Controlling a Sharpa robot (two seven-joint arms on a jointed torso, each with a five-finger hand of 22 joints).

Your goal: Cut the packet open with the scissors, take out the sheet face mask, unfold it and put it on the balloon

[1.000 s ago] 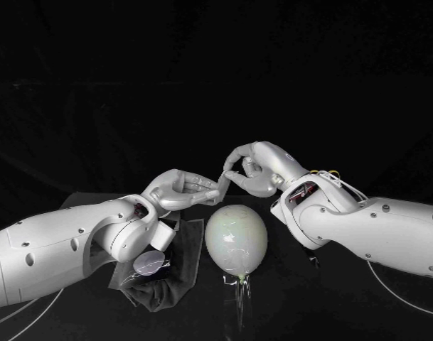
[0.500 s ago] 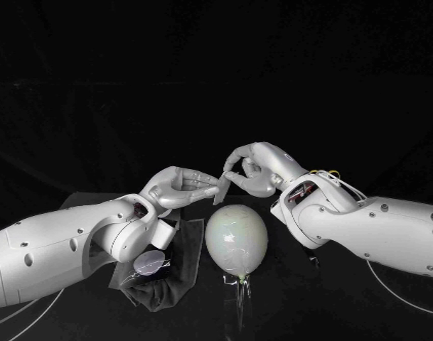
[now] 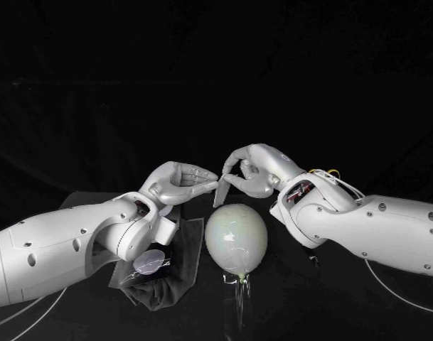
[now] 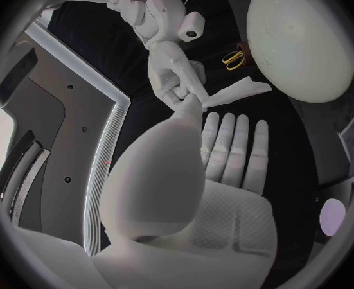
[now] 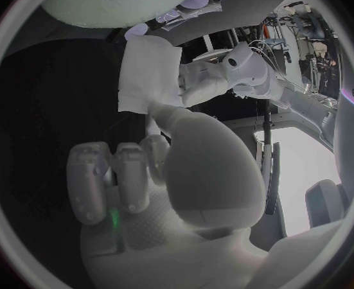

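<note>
While only right hand pinches folded sheet mask (image 3: 220, 190) above balloon (image 3: 237, 238), left robot hand (image 3: 180, 183) and right robot hand (image 3: 249, 170) sit close, fingertips nearly meeting. Step judged: unfolding. Advice: set pinches on separate layers, draw apart slowly, avoid tearing, hold mask over balloon. Left wrist view adds scissors (image 4: 234, 59) lying near balloon. Right wrist view shows mask's broad white face.

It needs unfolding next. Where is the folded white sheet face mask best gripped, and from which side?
Likely its free edge, away from the end that the right hand pinches. The folded white sheet face mask hangs as a thin, limp flap near the pale oval balloon, so a thumb-and-finger pinch from the side, across its flat faces, suits it.
</note>
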